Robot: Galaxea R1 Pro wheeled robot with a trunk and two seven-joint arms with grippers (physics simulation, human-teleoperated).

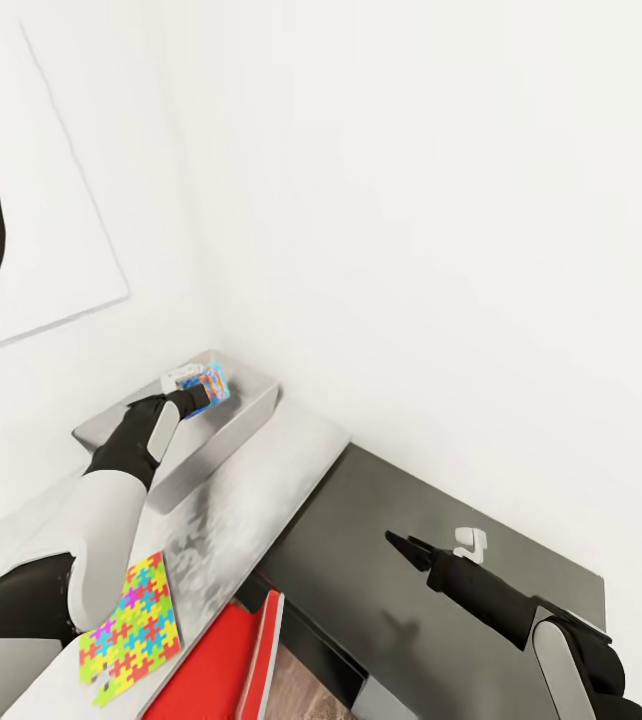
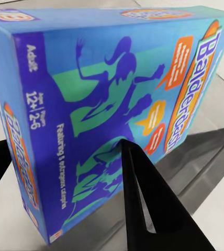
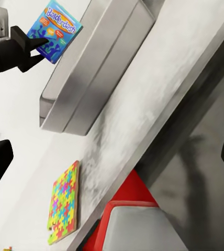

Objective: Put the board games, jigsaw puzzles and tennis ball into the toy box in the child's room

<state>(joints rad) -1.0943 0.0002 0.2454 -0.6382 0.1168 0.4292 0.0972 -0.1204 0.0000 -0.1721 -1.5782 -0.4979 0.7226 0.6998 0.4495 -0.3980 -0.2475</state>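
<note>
My left gripper (image 1: 199, 397) is shut on a blue Balderdash board game (image 1: 214, 383), holding it tilted over the far end of the light grey toy box (image 1: 223, 437). Up close the board game (image 2: 107, 99) sits between black fingers (image 2: 148, 204). A multicolour jigsaw puzzle (image 1: 131, 628) lies flat on the table (image 1: 251, 500) near my left elbow. My right gripper (image 1: 404, 548) hangs open over a dark cabinet, away from the toys. Its camera catches the board game (image 3: 53, 29), toy box (image 3: 96, 68) and puzzle (image 3: 65, 201). The bed is out of view.
A lower dark grey cabinet (image 1: 521, 560) adjoins the table on the right. A red seat (image 1: 223, 665) stands below the table's front edge. White walls close the corner; a black silhouette poster (image 1: 1, 200) hangs at left.
</note>
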